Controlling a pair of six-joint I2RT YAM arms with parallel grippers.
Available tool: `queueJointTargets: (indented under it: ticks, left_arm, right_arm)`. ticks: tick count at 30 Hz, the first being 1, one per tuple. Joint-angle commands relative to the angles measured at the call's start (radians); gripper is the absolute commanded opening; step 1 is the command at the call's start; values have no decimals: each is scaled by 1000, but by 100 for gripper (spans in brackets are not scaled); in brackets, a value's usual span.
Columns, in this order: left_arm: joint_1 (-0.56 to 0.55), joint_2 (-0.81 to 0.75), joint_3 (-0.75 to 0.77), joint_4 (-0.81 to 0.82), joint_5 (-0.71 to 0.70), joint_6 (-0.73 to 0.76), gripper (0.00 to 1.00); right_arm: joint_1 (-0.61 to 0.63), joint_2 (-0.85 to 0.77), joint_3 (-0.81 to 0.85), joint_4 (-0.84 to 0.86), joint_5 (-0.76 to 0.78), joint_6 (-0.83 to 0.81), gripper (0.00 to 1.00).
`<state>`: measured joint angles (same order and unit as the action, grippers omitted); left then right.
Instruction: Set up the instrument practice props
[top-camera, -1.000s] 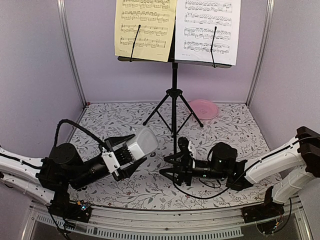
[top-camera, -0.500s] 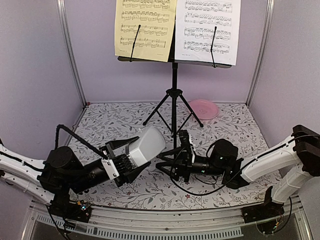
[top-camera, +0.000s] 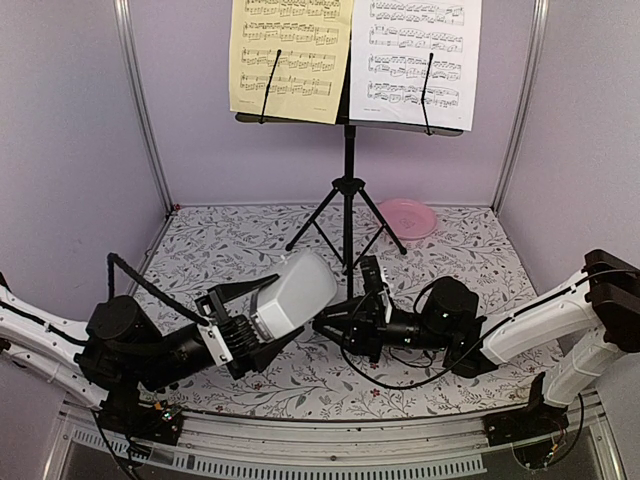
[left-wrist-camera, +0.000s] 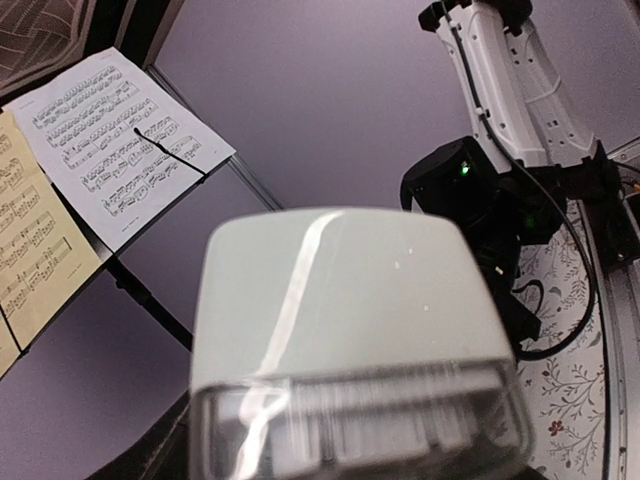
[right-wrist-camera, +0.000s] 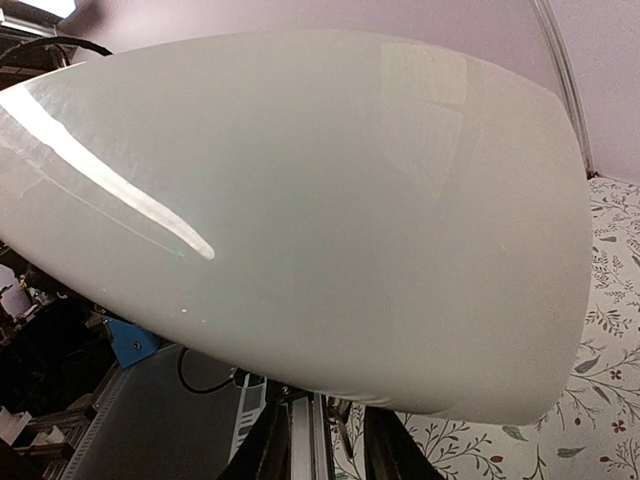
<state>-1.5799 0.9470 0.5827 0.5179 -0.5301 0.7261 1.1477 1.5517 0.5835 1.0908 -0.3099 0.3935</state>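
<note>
1. Your left hand (top-camera: 285, 310) is clamped on the pale-grey metronome (top-camera: 295, 293), with one finger on each side and the jaws set wide around its body
2. The metronome is held clear of the flower-patterned bench (top-camera: 470, 250), tilted, near the front and just ahead of the tripod legs
3. Your right hand (top-camera: 342, 312) is just beside the metronome's right end with its fingers partly parted; you cannot tell from any view whether they touch or grip it
4. In your right wrist view the metronome (right-wrist-camera: 300, 200) fills almost the whole frame
5. The black music stand (top-camera: 348, 180) stands upright at the back of the bench
6. The stand carries the yellowish page (top-camera: 290, 55) on the left and the white page (top-camera: 420, 50) on the right, each under a thin black holding arm
7. The pink plate (top-camera: 408, 215) lies on the bench, behind and to the right of the stand's legs
</note>
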Motion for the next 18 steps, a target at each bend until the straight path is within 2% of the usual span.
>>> queueJointTargets:
  ticks: [1,18]
  left_arm:
    - [-21,-5,20,141,22,21,18]
    - [-25,-21,16,79,19,-2,17]
  right_arm:
    - [-6,6,21,38,1,38,26]
    - [-14,-78,-5,-43,22,-7,20]
